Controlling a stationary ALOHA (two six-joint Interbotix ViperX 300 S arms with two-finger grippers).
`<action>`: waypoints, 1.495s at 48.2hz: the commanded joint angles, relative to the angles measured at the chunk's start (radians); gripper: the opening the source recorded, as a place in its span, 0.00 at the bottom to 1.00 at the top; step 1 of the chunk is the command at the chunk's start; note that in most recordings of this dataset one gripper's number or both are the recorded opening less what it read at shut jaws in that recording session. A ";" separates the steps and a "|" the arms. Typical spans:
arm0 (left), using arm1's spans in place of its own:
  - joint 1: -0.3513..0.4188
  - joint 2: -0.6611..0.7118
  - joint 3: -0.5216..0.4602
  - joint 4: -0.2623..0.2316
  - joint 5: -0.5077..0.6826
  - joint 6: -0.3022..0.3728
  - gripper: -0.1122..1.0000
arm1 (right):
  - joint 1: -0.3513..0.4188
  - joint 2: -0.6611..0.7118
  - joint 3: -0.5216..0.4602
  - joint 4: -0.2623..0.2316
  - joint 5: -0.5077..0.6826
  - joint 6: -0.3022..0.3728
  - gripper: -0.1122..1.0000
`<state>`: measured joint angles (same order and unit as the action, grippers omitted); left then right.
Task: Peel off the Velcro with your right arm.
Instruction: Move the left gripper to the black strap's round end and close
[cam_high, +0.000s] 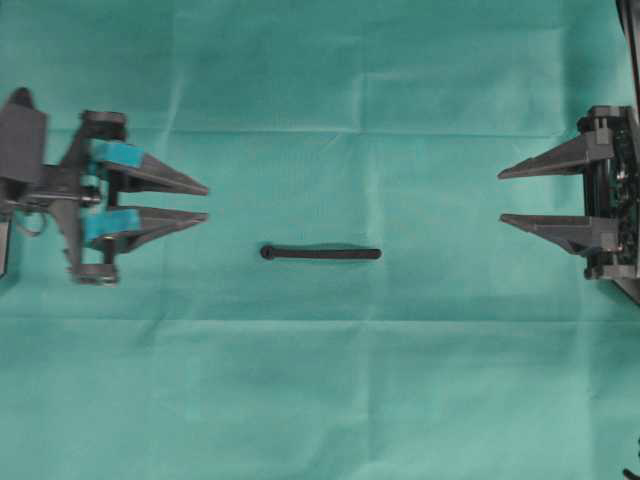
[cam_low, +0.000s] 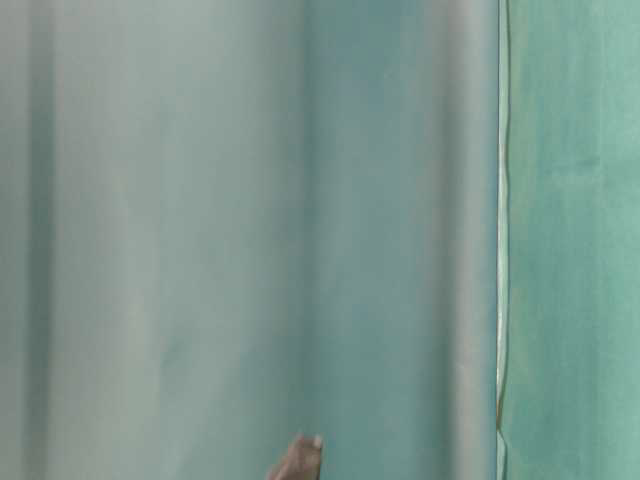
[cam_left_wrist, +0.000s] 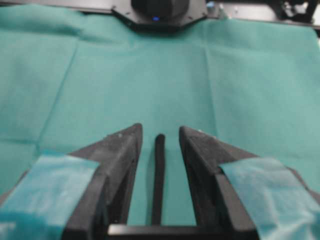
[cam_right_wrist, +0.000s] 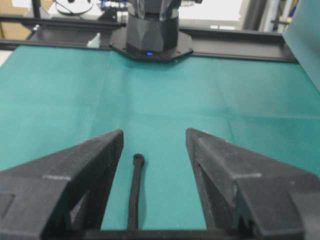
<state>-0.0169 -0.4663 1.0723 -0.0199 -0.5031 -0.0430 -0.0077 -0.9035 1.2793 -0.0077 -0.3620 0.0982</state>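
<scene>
The Velcro (cam_high: 320, 253) lies flat on the green cloth near the middle, a thin black strap running left to right with its knob end (cam_high: 267, 252) towards the left. My left gripper (cam_high: 205, 201), with teal-taped fingers, hovers to the left of it, open and empty. At the right edge, well away from the strap, my right gripper (cam_high: 501, 197) also stands open and empty. In the left wrist view the Velcro (cam_left_wrist: 158, 180) shows through the gap of the left gripper (cam_left_wrist: 160, 127). Through the right gripper (cam_right_wrist: 154, 131), the Velcro (cam_right_wrist: 134, 195) shows with its knob far.
A green cloth (cam_high: 330, 380) with fold creases covers the whole table. The opposite arm's base (cam_right_wrist: 151, 35) stands at the far edge in each wrist view. The table-level view shows blurred teal cloth (cam_low: 400, 240) and a small dark tip at the bottom.
</scene>
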 joint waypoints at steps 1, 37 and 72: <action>0.003 0.057 -0.064 -0.002 -0.021 0.002 0.43 | -0.002 0.008 -0.008 0.000 -0.011 0.002 0.30; -0.002 0.387 -0.311 -0.002 -0.028 0.005 0.71 | -0.002 0.005 0.026 0.000 -0.040 0.002 0.30; -0.011 0.511 -0.500 -0.002 0.522 -0.002 0.71 | -0.002 0.005 0.032 0.000 -0.040 0.002 0.30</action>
<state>-0.0230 0.0445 0.6075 -0.0199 -0.0061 -0.0445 -0.0077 -0.9020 1.3223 -0.0077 -0.3912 0.0982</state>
